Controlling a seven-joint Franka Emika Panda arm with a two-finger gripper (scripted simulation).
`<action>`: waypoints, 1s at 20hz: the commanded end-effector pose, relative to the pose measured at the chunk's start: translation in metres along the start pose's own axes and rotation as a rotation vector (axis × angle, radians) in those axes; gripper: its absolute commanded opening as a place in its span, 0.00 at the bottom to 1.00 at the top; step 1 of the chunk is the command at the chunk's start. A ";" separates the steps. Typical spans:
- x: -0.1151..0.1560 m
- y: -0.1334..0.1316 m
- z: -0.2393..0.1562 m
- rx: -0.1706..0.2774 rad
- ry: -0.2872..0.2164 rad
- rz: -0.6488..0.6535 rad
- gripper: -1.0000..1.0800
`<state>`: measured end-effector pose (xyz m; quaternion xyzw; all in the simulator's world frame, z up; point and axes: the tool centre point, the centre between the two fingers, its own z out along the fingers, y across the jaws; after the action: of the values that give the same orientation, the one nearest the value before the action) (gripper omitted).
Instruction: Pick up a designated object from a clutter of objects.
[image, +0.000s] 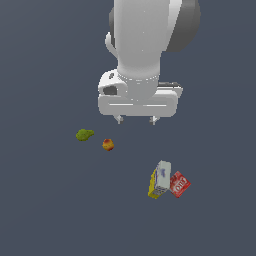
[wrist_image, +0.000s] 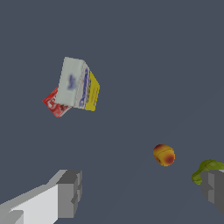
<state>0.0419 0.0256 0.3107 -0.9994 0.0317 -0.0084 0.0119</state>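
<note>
A flat, uniform dark slate-blue ground (image: 45, 210) fills both views edge to edge, matte and evenly lit, with no visible walls, furniture, windows or seams, and only very faint, soft shading on its surface.

Yellow-sided box (image: 160, 179) with white-grey, blue-marked face, lower right of the exterior view, lying tilted, touching a red square packet (image: 179, 184); green fruit (image: 84, 134) and orange-red ball (image: 108, 145) lie well apart, centre-left.
</note>
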 end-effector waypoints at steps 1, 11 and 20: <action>0.012 -0.009 0.008 -0.003 -0.002 0.018 0.96; 0.068 -0.055 0.061 -0.017 -0.010 0.114 0.96; 0.095 -0.086 0.100 -0.024 -0.013 0.174 0.96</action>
<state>0.1399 0.1040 0.2188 -0.9935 0.1139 -0.0002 0.0012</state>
